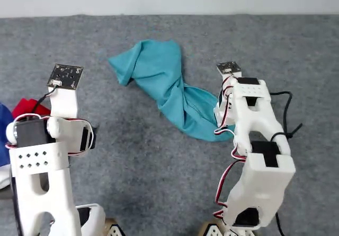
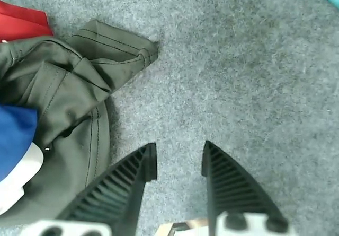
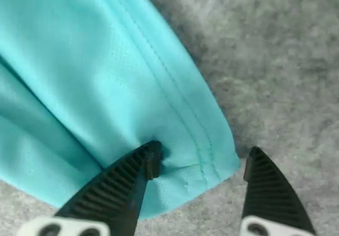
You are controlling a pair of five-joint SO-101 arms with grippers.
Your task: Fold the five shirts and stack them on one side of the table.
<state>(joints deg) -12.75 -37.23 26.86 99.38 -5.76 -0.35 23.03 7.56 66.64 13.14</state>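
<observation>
Teal shirt (image 1: 159, 82) lies crumpled on the counter (image 1: 137, 162), nearer the far edge, trailing toward the right arm (image 1: 254, 135). Right end effector (image 3: 205, 156) wide open, straddling the shirt's hem corner, nothing clamped. Left end effector (image 2: 180, 148) open, empty, over bare counter beside an olive shirt (image 2: 63, 98); red shirt (image 2: 21, 21) and blue shirt (image 2: 16, 135) by the left edge.

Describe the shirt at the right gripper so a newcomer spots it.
On the grey table, look between the two arms. The teal shirt lies crumpled in a diagonal strip, one hem corner between the open jaws of the right gripper. It lies alone; the red shirt and blue shirt are piled by the left arm.
</observation>
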